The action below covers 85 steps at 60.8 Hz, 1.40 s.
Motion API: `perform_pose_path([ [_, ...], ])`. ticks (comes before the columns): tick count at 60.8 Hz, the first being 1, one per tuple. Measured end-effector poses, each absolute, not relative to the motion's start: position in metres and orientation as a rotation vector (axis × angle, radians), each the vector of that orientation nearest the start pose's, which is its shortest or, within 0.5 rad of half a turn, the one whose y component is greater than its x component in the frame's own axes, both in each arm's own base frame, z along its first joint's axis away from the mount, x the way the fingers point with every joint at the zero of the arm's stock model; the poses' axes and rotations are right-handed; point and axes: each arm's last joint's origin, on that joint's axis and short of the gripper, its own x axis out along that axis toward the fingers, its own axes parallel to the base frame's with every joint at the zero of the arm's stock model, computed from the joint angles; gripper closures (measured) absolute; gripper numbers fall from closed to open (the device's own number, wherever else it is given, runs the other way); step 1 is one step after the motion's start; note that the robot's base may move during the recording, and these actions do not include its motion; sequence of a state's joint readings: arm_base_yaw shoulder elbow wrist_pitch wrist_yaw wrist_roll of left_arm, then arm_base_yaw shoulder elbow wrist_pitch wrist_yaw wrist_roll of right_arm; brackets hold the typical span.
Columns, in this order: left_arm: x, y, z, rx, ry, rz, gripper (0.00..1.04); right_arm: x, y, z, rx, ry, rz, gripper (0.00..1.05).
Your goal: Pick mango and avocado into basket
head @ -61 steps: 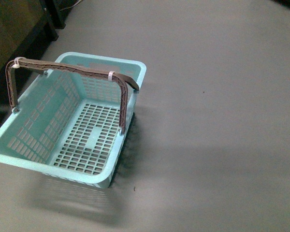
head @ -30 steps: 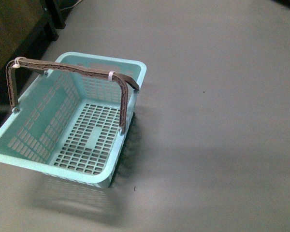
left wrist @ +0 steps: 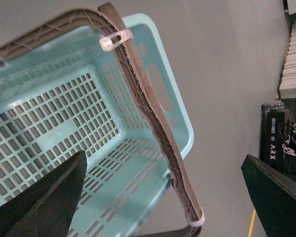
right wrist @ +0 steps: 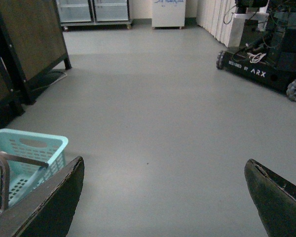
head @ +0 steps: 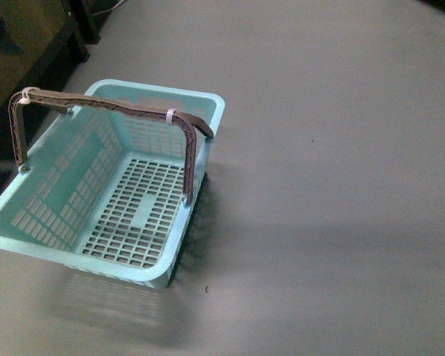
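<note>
1 basket (head: 156,90), handle (head: 111,106) upright, floor (head: 341,185) rightward

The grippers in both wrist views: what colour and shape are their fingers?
The left gripper and right gripper look alike: two dark, nearly black wedge-shaped fingers each, tapering to a point, with paler edges. No cables or markings show on them.

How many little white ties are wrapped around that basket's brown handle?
2. One white tie sits at the left corner of the handle on the basket; the other tie sits near its right corner. More could hide on the handle's far side.
</note>
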<state>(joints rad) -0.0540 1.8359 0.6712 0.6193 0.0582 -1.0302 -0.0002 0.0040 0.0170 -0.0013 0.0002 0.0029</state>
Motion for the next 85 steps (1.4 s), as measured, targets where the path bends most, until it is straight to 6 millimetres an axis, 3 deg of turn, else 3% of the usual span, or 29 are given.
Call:
perform_pose_path([
  [18, 0.398, -0.067, 0.068, -1.075, 0.634, 0.189, 0.08, 0.097, 0.000, 0.169, 0.003, -0.012, 0.000, 0.09],
  [31, 0.422, -0.086, 0.052, -1.114, 0.648, 0.208, 0.08, 0.097, 0.000, 0.169, 0.003, -0.012, 0.000, 0.09],
  [42, 0.441, -0.089, 0.049, -1.147, 0.617, 0.229, 0.08, 0.097, 0.000, 0.169, 0.003, -0.012, 0.000, 0.09],
  [45, 0.445, -0.089, 0.047, -1.148, 0.616, 0.236, 0.16, 0.097, 0.000, 0.169, 0.003, -0.012, 0.000, 0.09],
  [56, 0.450, -0.090, 0.041, -1.151, 0.633, 0.261, 0.46, 0.097, 0.000, 0.169, 0.003, -0.012, 0.000, 0.09],
  [64, 0.451, -0.090, 0.041, -1.259, 0.633, 0.298, 0.73, 0.097, 0.000, 0.169, 0.003, -0.012, 0.000, 0.09],
  [73, 0.448, -0.089, 0.045, -1.253, 0.626, 0.307, 0.74, 0.097, 0.000, 0.169, 0.003, -0.012, 0.000, 0.09],
  [85, 0.420, -0.083, 0.065, -1.267, 0.611, 0.318, 0.75, 0.097, 0.000, 0.169, 0.003, -0.012, 0.000, 0.09],
])
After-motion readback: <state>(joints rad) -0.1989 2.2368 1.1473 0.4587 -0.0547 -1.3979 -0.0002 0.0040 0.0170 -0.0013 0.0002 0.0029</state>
